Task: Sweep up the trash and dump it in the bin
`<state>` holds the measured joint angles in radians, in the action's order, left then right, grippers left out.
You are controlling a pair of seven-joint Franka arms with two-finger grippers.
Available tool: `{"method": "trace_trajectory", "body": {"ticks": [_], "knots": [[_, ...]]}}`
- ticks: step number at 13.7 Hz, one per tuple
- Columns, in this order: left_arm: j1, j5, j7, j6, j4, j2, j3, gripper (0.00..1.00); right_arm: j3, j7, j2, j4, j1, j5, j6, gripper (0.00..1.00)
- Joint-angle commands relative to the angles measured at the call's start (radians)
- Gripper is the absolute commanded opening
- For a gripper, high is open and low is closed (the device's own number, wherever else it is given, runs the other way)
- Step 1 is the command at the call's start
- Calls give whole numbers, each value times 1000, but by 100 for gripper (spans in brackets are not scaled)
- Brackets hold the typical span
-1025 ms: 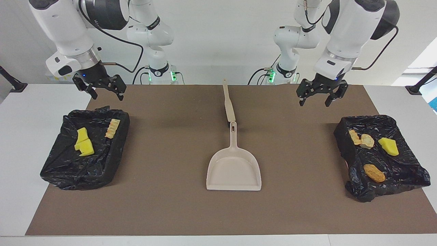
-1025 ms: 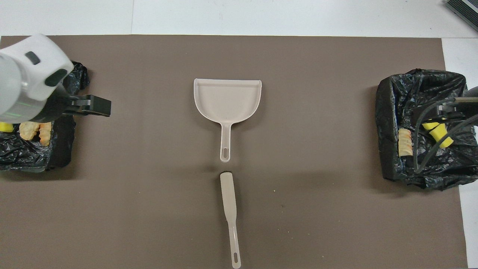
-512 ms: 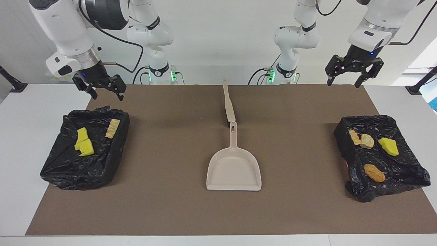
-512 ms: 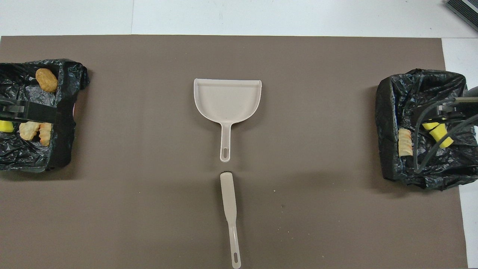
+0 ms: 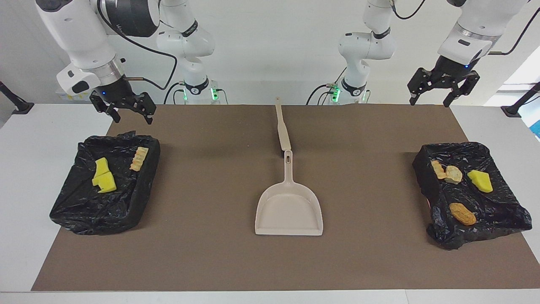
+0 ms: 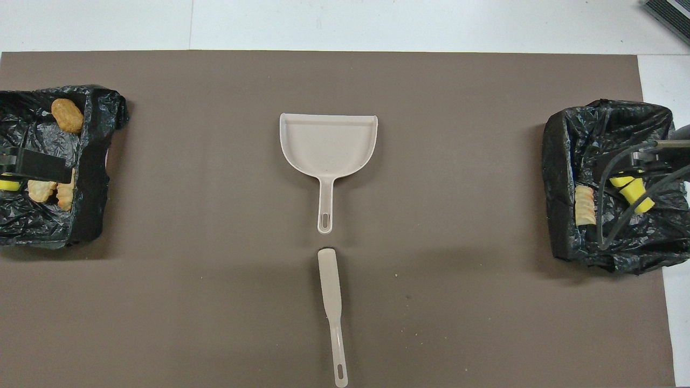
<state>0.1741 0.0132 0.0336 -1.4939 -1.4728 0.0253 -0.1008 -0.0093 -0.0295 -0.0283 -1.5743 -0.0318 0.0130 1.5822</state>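
The near edge of the brown mat (image 5: 211,261) is left bare, a wide flat strip of matte felt-like surface with open room along its whole length. Next, the beige plastic dustpan (image 5: 289,211) is seen lying flat at mid-table, its wide mouth turned away from the robots and its slim handle pointing toward them. Broad clear lanes of mat are left between it and the two bins. Toward the right arm's end, a bin lined with crinkled black plastic (image 5: 84,211) is found holding two yellow sponge chunks (image 5: 103,177) and a ridged golden pastry (image 5: 139,158). Toward the left arm's end, a second black-lined bin (image 5: 498,219) is loaded with a yellow sponge wedge (image 5: 479,180), two pale pastry pieces (image 5: 447,173) and a brown croissant-like roll (image 5: 463,213). Closer to the robots, the beige brush (image 5: 282,128) is laid in line with the dustpan handle, their tips almost meeting.

The right gripper (image 5: 128,114) is held high above its bin, fingers parted, nothing gripped. The left gripper (image 5: 443,90) is raised high above its bin, fingers spread and empty.
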Motion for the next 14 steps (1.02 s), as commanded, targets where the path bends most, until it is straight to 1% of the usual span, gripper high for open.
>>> {"method": "trace_trajectory", "body": {"ticks": [1, 3, 14], "knots": [[-21, 2, 17, 11, -21, 21, 4, 100, 3, -9, 18, -23, -5, -15, 7, 100], [-51, 2, 22, 6, -23, 21, 6, 100, 3, -9, 18, -23, -5, -15, 7, 100], [-53, -2, 54, 15, -31, 24, 7, 100, 2, -9, 18, -23, -4, -15, 9, 100]]}}
